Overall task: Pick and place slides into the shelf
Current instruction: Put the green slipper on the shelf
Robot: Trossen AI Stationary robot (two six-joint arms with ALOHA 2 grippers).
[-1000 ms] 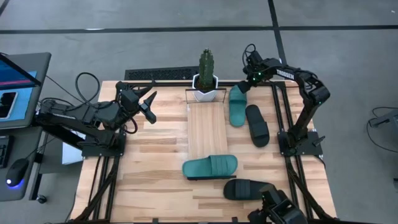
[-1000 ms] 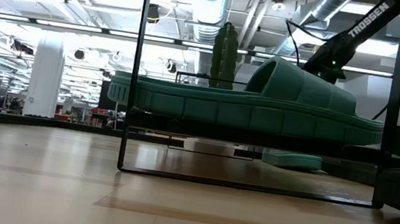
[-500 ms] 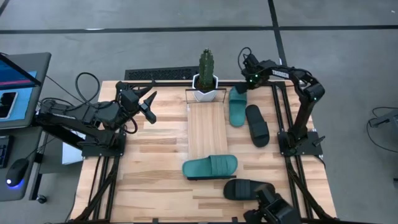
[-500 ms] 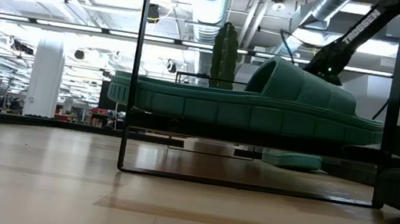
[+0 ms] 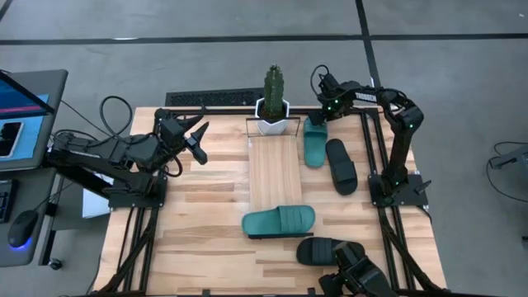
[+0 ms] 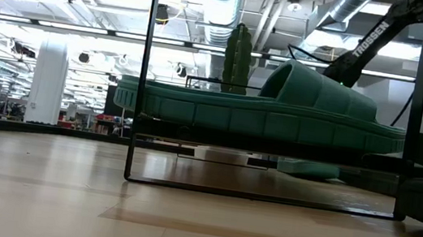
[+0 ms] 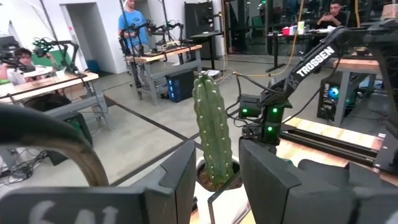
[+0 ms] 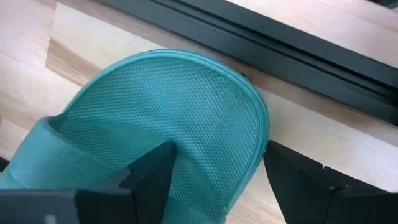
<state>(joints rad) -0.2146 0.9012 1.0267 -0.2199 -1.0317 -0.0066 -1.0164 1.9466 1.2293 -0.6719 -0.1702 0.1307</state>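
My right gripper (image 5: 320, 115) (image 8: 217, 168) is open over the far end of a teal slide (image 5: 313, 142) (image 8: 161, 106) that lies flat on the table, right of the shelf (image 5: 275, 169). One finger (image 8: 149, 177) is over the footbed and the other (image 8: 298, 177) is outside the rim. A second teal slide (image 5: 279, 221) (image 6: 277, 115) lies crosswise on the shelf's near end. One black slide (image 5: 341, 165) lies beside the first teal one. Another black slide (image 5: 326, 250) lies near the table's near edge. My left gripper (image 5: 198, 136) (image 7: 217, 162) waits open at the table's left. My right gripper comes down slanting at the teal slide's far rounded end (image 8: 249, 118), with its fingers astride the rim. Whether either finger touches the slide I cannot tell. The slide lies flat on the table.
A cactus in a white pot (image 5: 273, 103) stands at the shelf's far end, just left of my right gripper. The table's dark far rail (image 8: 261, 43) runs close behind the teal slide. People and other benches show in the room beyond (image 7: 130, 25).
My right arm has folded in toward the table's far edge, and its gripper has shifted slightly left, toward the cactus, above the teal slide's far end. The slides have not moved.
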